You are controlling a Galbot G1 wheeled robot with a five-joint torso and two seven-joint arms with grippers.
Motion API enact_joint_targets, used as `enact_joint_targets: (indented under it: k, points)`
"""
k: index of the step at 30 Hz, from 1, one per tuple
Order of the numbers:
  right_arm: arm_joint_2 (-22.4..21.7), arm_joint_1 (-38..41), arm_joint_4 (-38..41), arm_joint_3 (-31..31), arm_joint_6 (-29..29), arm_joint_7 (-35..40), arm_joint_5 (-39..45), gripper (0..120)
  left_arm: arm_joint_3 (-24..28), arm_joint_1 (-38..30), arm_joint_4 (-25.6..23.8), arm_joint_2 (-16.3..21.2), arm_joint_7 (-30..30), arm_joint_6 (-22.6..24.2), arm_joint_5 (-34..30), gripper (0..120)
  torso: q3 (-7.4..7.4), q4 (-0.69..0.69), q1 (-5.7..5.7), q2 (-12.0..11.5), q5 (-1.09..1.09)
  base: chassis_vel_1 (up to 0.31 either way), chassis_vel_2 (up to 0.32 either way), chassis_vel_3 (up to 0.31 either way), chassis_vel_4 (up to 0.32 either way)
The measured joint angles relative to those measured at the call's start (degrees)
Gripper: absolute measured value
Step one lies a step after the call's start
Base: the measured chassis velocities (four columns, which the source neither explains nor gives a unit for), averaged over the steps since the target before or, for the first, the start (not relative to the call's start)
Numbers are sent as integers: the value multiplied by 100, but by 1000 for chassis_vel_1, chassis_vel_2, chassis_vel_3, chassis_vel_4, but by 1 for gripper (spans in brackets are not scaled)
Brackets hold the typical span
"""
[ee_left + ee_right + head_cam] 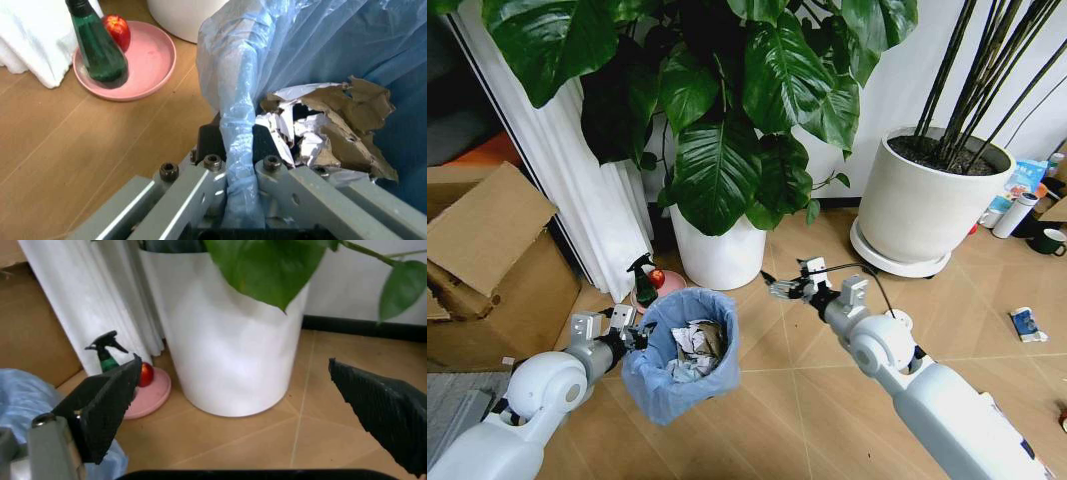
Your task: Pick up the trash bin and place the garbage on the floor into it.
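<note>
The trash bin [682, 360], lined with a crinkly light blue bag, hangs just above the floor [777, 400] at lower left. My left gripper [632, 335] is shut on its rim; in the left wrist view the fingers [267, 175] clamp the bag's edge [233, 125]. Crumpled white and brown paper garbage [333, 130] lies inside the bin. My right gripper [782, 288] hovers open right of the bin and in front of the planter, with nothing between its pads [110, 405]. A blue packet [1025, 322] lies on the floor at far right.
A white planter [722, 255] with a big-leafed plant stands behind the bin, and a larger one [927, 205] at right. A pink dish [143, 65] holds a green spray bottle and an apple. Cardboard boxes [487, 260] sit at left; a bottle and mugs [1027, 220] at far right.
</note>
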Motion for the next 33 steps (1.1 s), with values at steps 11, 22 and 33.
enact_joint_targets:
  k: [11, 22, 33]
  points:
    - [142, -254, -25, 284, 24, -75, -138, 100, -73, 84, -75, 24, 7, -5, 15, 0, 0, 2, 0, 0, -1, -25, -20, 23, 21]
    - [183, -629, 69, 618, 18, -179, -393, 100, -69, 150, -155, 23, 17, -8, 46, 0, 0, 0, 0, 0, -2, -191, -191, 191, 178]
    - [240, -831, 134, 693, 43, -175, -501, 100, -76, 250, -231, 9, 26, -12, 76, 0, -1, 2, 0, 0, 0, -232, -232, 235, 234]
